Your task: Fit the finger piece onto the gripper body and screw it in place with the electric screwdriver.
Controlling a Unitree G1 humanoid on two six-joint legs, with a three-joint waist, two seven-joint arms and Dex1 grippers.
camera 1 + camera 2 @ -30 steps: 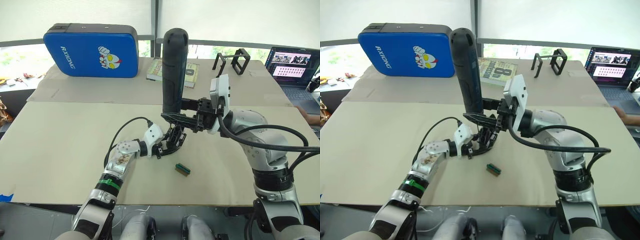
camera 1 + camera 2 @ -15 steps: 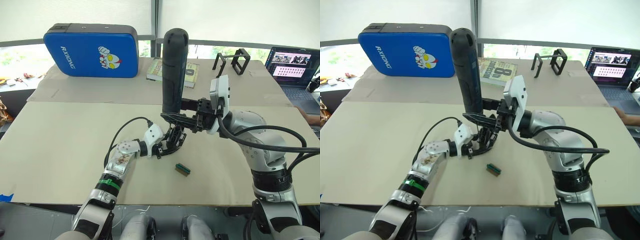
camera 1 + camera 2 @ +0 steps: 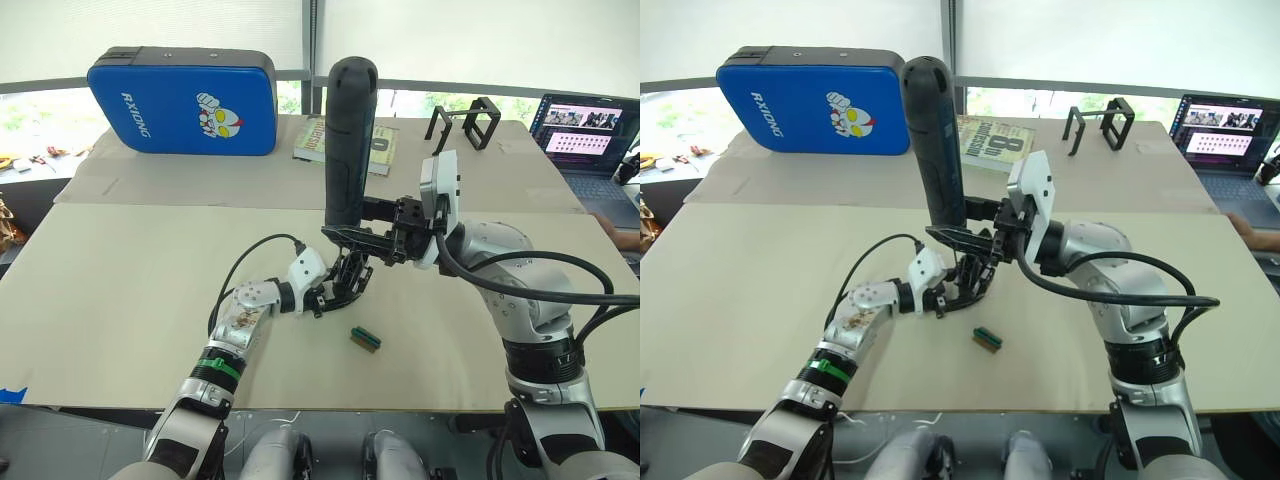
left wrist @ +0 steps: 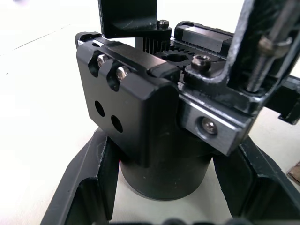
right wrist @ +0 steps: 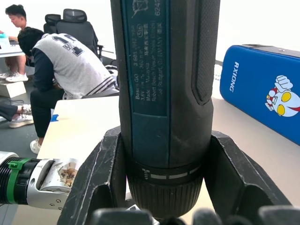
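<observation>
Bench [image 3: 120, 300] centre carries the work: the left end effector [image 3: 335, 292] is clamped on the gripper body [image 4: 164, 136], its two fingers pressed against the round base — the base sits down on the bench top. Directly above it, the right end effector [image 3: 345, 236] is clamped around the electric screwdriver [image 3: 349, 140], which stands upright, rounded end up, lower end pointing down at the gripper body. In the left wrist view a thin metal shaft comes down beside the body's top face, where several screw heads show. Whether the finger piece is on the body cannot be told.

Just beside the left end effector, toward the robot, a small green-and-brown block [image 3: 365, 339] lies flat. Well behind sit a blue case [image 3: 183, 102], a book [image 3: 992, 142], a black wire-frame stand [image 3: 468, 123] — and a laptop [image 3: 588, 140] at the far right.
</observation>
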